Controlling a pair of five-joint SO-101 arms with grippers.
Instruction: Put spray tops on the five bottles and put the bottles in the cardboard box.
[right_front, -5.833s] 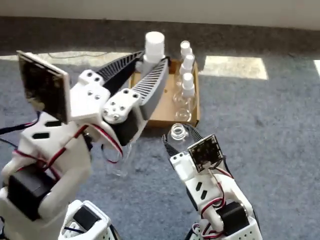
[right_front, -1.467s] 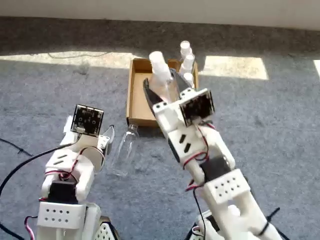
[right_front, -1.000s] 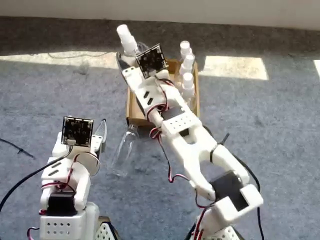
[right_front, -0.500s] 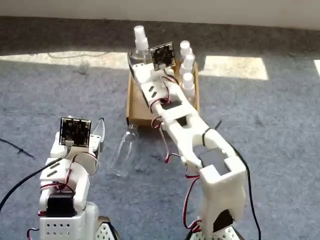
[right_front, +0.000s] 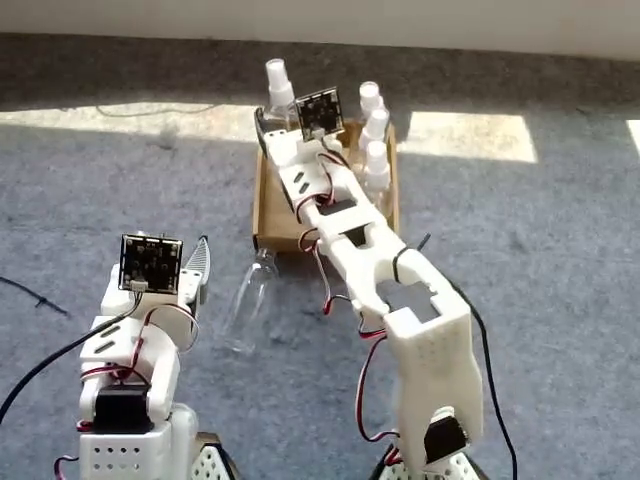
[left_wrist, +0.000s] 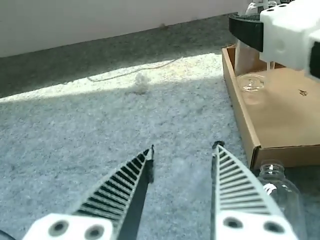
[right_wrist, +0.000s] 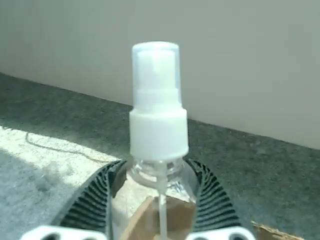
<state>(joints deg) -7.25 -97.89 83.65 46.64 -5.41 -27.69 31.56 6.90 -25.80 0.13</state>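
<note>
My right gripper (right_front: 275, 122) is shut on a clear bottle with a white spray top (right_front: 278, 82), held upright over the far left corner of the cardboard box (right_front: 263, 215). In the right wrist view that bottle (right_wrist: 159, 125) stands between the black fingers (right_wrist: 95, 200). Three capped bottles (right_front: 376, 125) stand along the box's right side. A bottle without a top (right_front: 248, 296) lies on the carpet just in front of the box. My left gripper (right_front: 200, 268) is open beside it, low at the near left. The left wrist view has my left gripper (left_wrist: 183, 148) open, and the uncapped bottle (left_wrist: 279, 186) beside one finger.
Grey carpet covers the floor, with a sunlit band behind the box and a pale wall beyond. In the left wrist view the box's near wall (left_wrist: 245, 127) and the held bottle's base (left_wrist: 251, 82) sit to one side. A black cable (right_front: 25, 295) trails at the left.
My right arm has stretched out, carried the capped bottle to the box's far left corner and stood it upright there. My left arm came down and drew back, its gripper opening wider, then kept still.
</note>
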